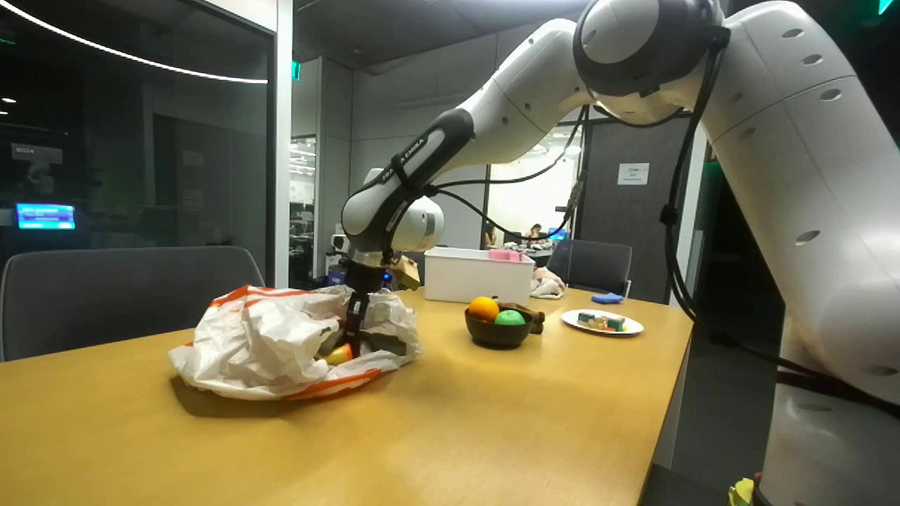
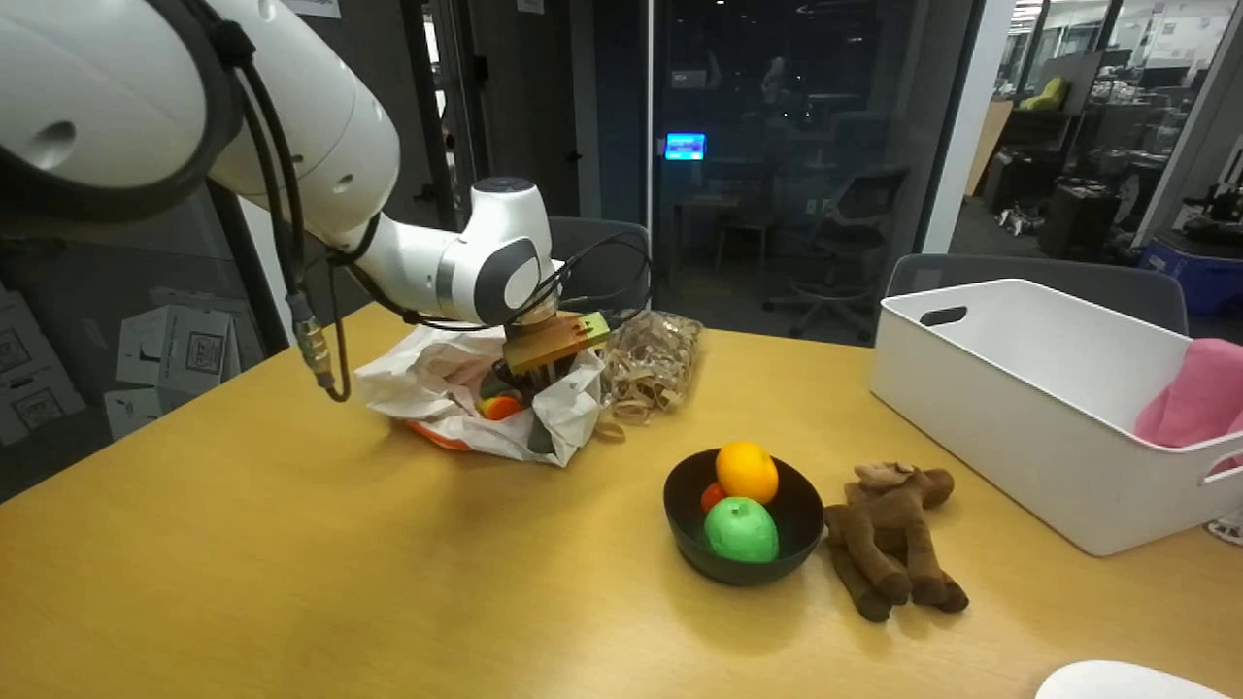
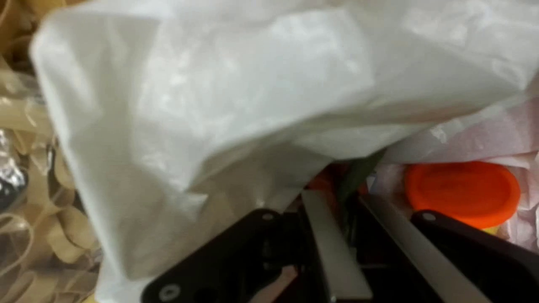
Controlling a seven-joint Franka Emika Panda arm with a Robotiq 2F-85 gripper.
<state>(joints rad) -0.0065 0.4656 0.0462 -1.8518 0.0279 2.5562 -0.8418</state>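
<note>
My gripper points down into a crumpled white plastic bag with orange edging. The bag's white wall fills much of the wrist view. The two fingers stand a small gap apart. A dark green thing shows between their tips, with something red behind it. Whether the fingers press on it I cannot tell. A container with an orange lid lies beside the right finger in the bag. It also shows in both exterior views. The bag's other contents are mostly hidden.
A clear bag of tan loops lies against the white bag. A black bowl holds an orange, a green fruit and something red. A brown plush, a white bin with pink cloth and a plate of blocks are farther off.
</note>
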